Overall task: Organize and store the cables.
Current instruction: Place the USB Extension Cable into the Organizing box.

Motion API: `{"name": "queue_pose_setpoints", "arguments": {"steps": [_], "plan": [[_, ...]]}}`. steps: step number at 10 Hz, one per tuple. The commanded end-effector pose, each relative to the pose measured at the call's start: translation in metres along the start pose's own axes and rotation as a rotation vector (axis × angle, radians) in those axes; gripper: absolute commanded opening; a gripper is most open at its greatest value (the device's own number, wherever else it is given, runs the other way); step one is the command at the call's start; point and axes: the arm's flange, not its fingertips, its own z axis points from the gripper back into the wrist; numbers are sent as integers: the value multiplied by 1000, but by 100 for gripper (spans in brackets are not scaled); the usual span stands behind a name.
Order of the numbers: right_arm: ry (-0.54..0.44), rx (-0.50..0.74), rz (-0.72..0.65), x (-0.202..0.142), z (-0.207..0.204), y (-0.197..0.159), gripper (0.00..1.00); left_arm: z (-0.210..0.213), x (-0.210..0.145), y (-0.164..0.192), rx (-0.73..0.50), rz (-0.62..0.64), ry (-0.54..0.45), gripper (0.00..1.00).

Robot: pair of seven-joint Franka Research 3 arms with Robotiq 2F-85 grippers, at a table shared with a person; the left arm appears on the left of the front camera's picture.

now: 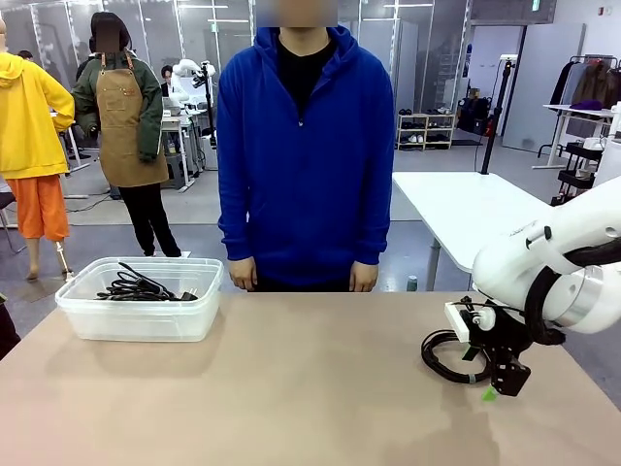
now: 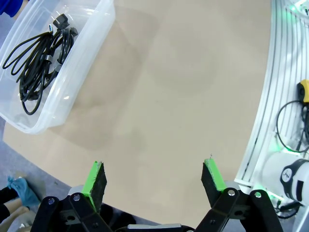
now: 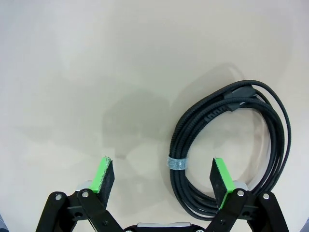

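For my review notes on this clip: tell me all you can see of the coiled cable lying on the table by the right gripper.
The coiled cable is a thin black cord with a braided-looking sheath, wound in several round loops and bound at one spot by a pale twist tie. A thicker moulded piece sits at the far side of the loop. It lies flat on the beige table, near its right edge. The right gripper hangs open straddling the tied strands, one pad inside the loop.

The tabletop (image 1: pixel 291 388) is a plain beige surface. Near its far left corner sits a clear plastic bin (image 1: pixel 141 320) holding a tangle of black cables (image 1: pixel 141 286). Toward the right edge, well apart from the bin, one coiled black power cord (image 1: pixel 448 357) lies flat on the tabletop, bound with a small twist tie (image 3: pixel 176 163).
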Motion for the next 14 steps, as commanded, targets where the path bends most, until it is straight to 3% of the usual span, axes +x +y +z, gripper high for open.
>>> {"name": "queue_pose_setpoints", "arguments": {"steps": [1, 2, 3, 4, 6, 7, 8, 9, 12, 14], "plan": [[28, 14, -30, 1, 1, -14, 92, 1, 2, -1, -1, 18, -14, 100], [43, 12, -37, 2, 2, -16, 41, 1, 2, -1, -1, 18, -14, 100], [53, 21, -36, 2, 0, -16, 32, 1, 2, -1, -1, 18, -14, 100], [65, 25, -42, 1, -4, -16, 0, 1, 2, -1, -1, 18, -14, 100], [68, 34, -51, -2, -11, -14, 0, 1, 2, -1, -1, 18, -14, 100], [71, 34, -45, 0, -12, -11, 14, 1, 2, -1, -1, 18, -14, 100], [67, 28, -39, 2, -8, -9, 3, 1, 2, -1, -1, 18, -14, 100], [65, 24, -40, 3, -6, -8, 0, 1, 2, -1, -1, 18, -14, 100], [71, 10, -46, 9, 3, -2, 0, 1, 2, -1, -1, 18, -14, 100], [36, -49, -66, 25, 36, 8, 0, 1, 2, -1, -1, 18, -14, 100]]}}
